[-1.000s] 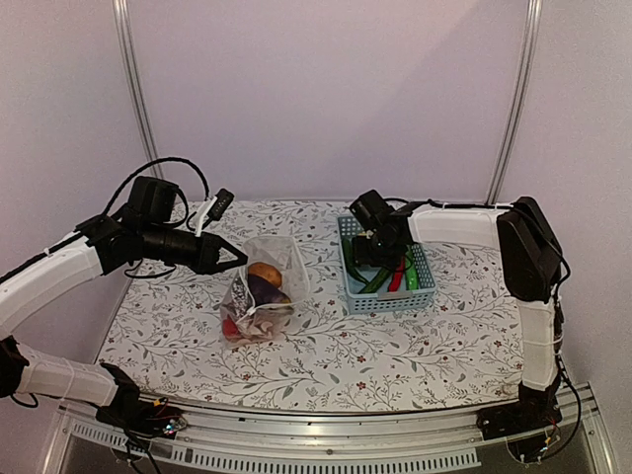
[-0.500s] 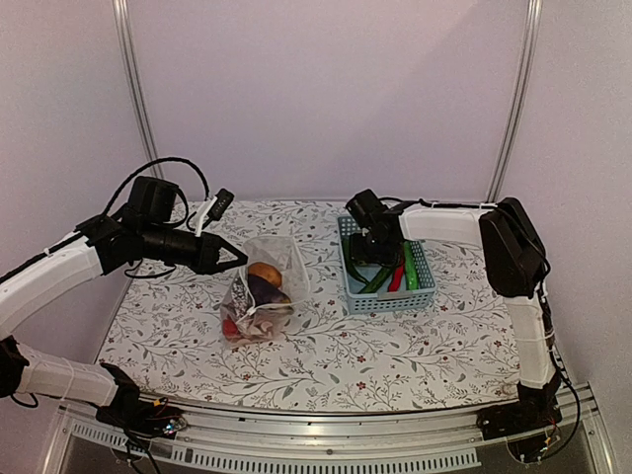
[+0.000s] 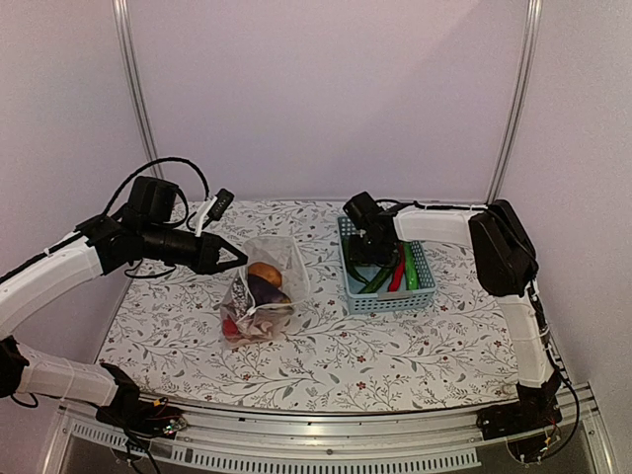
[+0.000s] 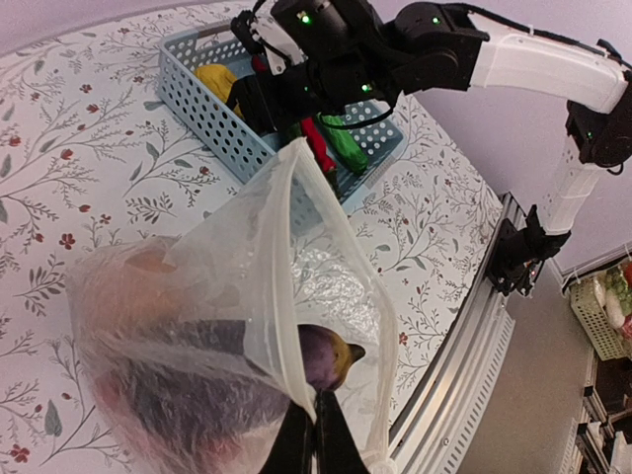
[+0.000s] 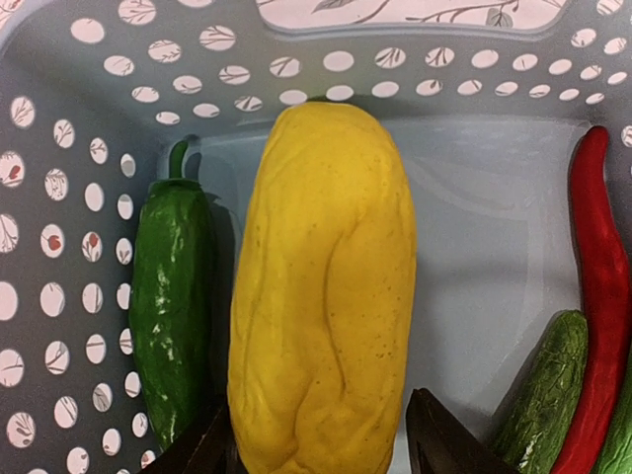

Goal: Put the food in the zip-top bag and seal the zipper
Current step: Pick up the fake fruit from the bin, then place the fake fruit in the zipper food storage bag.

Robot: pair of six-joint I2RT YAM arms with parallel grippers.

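Observation:
The clear zip-top bag [image 3: 265, 294] stands open on the table with an orange-brown piece, the dark purple eggplant [image 4: 321, 355] and red pieces inside. My left gripper [image 4: 318, 420] is shut on the bag's mouth edge and holds it up; it also shows in the top view [image 3: 237, 261]. My right gripper [image 5: 321, 449] is down in the light-blue basket [image 3: 390, 302]. It is open, with one finger on each side of the yellow lemon-like piece [image 5: 321, 286]. A green pepper [image 5: 170, 296] lies to its left. A red chili [image 5: 597, 296] and a green cucumber [image 5: 543, 395] lie to its right.
The basket wall [image 5: 59, 197] is close on the left and far side of my right gripper. The flower-patterned table [image 3: 395, 346] has a metal rail along its near edge. Purple walls and two upright posts stand behind.
My right arm has shifted a little to the left and deeper into the basket's left side. The left arm and the bag have not moved.

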